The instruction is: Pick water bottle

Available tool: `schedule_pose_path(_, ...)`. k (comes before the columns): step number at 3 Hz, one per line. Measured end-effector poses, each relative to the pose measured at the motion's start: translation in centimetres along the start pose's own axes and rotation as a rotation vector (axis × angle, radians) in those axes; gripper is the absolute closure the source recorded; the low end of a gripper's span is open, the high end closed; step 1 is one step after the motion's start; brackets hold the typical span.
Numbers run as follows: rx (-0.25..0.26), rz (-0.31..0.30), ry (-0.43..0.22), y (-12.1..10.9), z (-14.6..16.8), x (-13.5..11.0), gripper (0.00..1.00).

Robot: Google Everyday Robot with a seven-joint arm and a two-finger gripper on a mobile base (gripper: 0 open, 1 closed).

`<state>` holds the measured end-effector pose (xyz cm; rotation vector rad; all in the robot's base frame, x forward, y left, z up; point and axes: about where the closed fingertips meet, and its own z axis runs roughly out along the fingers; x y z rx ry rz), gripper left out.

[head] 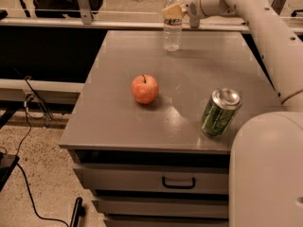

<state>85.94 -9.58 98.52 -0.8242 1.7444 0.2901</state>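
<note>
The water bottle [172, 34], clear plastic with a white cap, is upright at the back of the grey table [118, 112]. My gripper [173, 11] reaches in from the right and is shut around the bottle's upper part, just below the cap. One pale fingertip [171, 10] lies across the front of the bottle. The bottle's base is at or just above the tabletop.
A red apple [145, 89] sits at the table's middle. A green soda can [220, 112] stands upright at the front right. My white arm [265, 27] runs along the right side. Drawers [177, 181] are below the tabletop, and a rail [94, 22] runs behind the table.
</note>
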Motion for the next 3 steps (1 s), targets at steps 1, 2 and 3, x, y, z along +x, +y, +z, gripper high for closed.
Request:
schedule_pose_path(1,-0.048,-0.02,-0.037,0.3,-1.5,-1.9,1.0)
schedule_pose_path(2,-0.081,-0.053,-0.039,0.8,-3.2,-3.2,1.0)
schedule_pose_path(3,-0.088,-0.055,-0.036,0.9,-3.2,-3.3,1.0)
